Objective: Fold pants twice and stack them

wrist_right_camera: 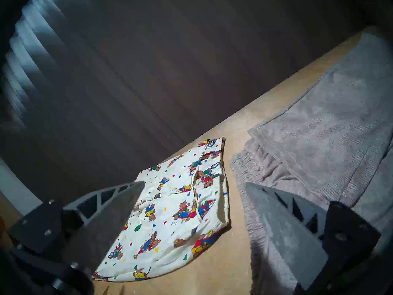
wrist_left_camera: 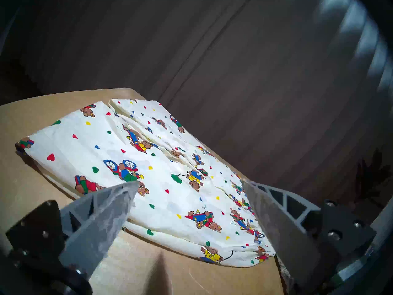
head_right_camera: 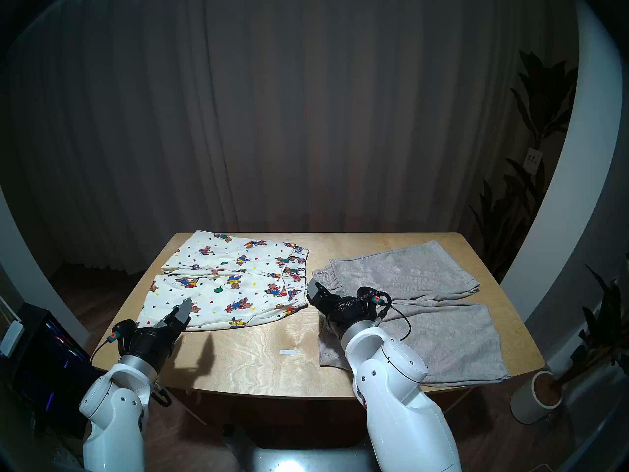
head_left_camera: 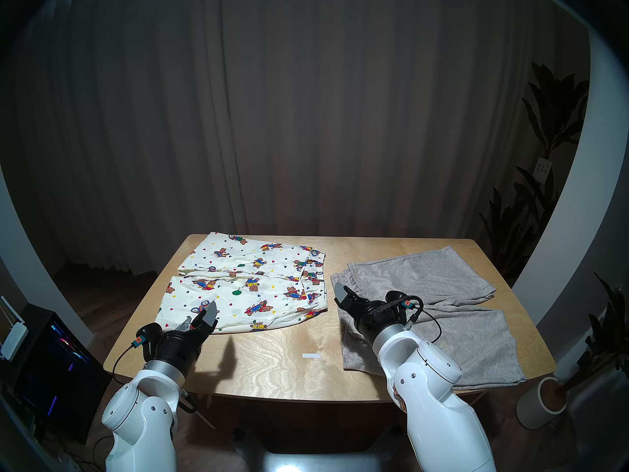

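The cream teddy-bear shorts (head_left_camera: 252, 284) lie spread flat on the table's left half, waistband toward the middle; they also show in the left wrist view (wrist_left_camera: 148, 175) and the right wrist view (wrist_right_camera: 180, 209). The heather-grey shorts (head_left_camera: 442, 311) lie spread flat on the right half, also in the right wrist view (wrist_right_camera: 314, 128). My left gripper (head_left_camera: 200, 319) is open and empty, just above the near left leg of the teddy-bear shorts. My right gripper (head_left_camera: 343, 297) is open and empty, above the grey waistband (wrist_right_camera: 251, 171) at the gap between the two pairs.
The wooden table (head_left_camera: 272, 359) carries a small white label (head_left_camera: 311, 355) near its front middle. A computer case (head_left_camera: 51, 359) stands on the floor at left. A potted plant (head_left_camera: 544, 403) stands at right. Dark curtains hang behind.
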